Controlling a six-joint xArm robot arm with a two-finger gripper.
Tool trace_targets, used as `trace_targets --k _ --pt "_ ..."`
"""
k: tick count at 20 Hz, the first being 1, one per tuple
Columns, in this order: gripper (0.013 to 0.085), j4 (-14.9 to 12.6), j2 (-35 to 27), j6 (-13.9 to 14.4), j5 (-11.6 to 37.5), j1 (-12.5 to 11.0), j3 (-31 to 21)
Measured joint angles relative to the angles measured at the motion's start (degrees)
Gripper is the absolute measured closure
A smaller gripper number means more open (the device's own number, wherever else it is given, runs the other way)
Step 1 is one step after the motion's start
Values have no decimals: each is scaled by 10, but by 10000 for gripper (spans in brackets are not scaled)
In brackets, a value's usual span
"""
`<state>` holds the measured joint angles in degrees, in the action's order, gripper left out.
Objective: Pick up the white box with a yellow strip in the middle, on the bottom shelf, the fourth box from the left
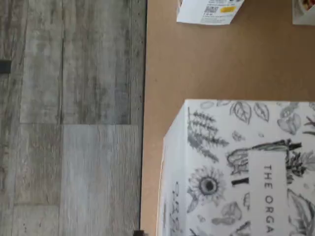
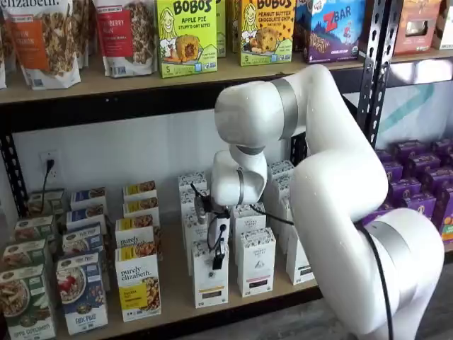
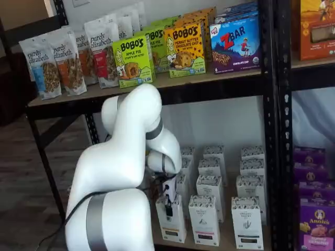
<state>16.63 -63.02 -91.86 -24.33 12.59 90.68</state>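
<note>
The white box stands in the front row of the bottom shelf, just right of a purely elizabeth box. It also shows in a shelf view. My gripper hangs right in front of its upper half; the white body and dark fingers cover its front, but the strip is plainly seen below them. The gripper shows again in a shelf view. No gap between the fingers can be made out. In the wrist view a white carton top with dark plant drawings lies close below, on the tan board.
Alike white cartons with black strips stand right of and behind the target. Cereal boxes fill the shelf's left. Bobo's boxes sit on the board above. Black uprights and purple boxes are at the right. Grey plank floor lies past the shelf edge.
</note>
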Motion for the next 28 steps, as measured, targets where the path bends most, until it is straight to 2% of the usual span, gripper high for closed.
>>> trace_targets --k 3,8,15,16,17,18,21,22,28 --pt "290 7 0 -4 1 2 0" --pt "290 -1 3 4 -4 3 0" --pt "290 11 12 -7 6 3 -11" --pt "330 10 13 -7 6 2 -13" --pt "330 10 14 -7 6 2 -14" --pt "370 10 15 -7 5 2 -14" --pt "410 13 17 -9 5 2 -17" --pt "450 14 19 -10 6 3 -19" --pt "450 18 28 -12 9 4 -31"
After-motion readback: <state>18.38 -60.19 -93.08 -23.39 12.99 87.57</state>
